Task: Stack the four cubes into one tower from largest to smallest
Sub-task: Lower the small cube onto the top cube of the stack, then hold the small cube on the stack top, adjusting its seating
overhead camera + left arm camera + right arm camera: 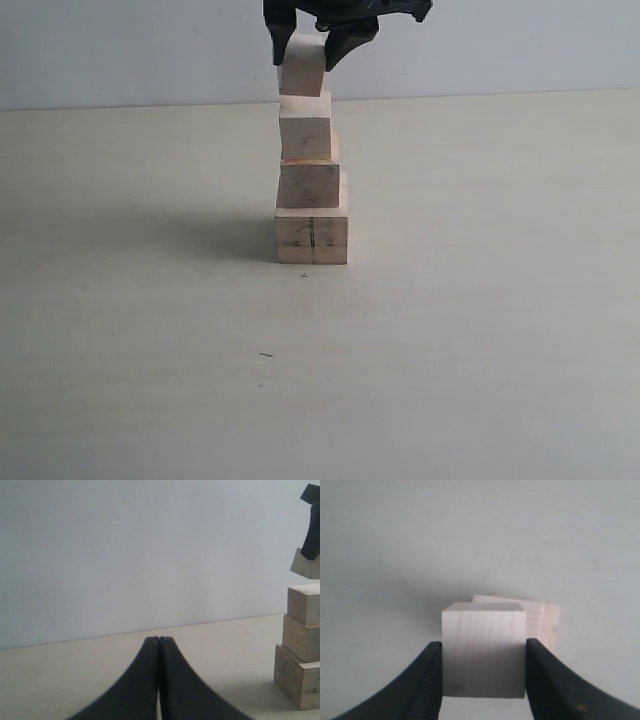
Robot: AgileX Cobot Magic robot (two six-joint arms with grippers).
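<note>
- Three cubes [308, 186] stand stacked, largest lowest, toward the tabletop's [480, 320] far edge.
- My right gripper [310, 50] clamps the smallest cube [302, 72], tilted, just above them; placing remains.
- My left gripper [159, 642] rests closed, empty.

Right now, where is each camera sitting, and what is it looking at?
Exterior: in front, raised, facing down at the tower at a slant; right jaws show up top, holding the smallest cube.
Left wrist: low near the table, facing the wall; its shut left jaws show.
Right wrist: above the tower, facing down; its jaws clamp the smallest cube.
Shared: all three see that cube.
</note>
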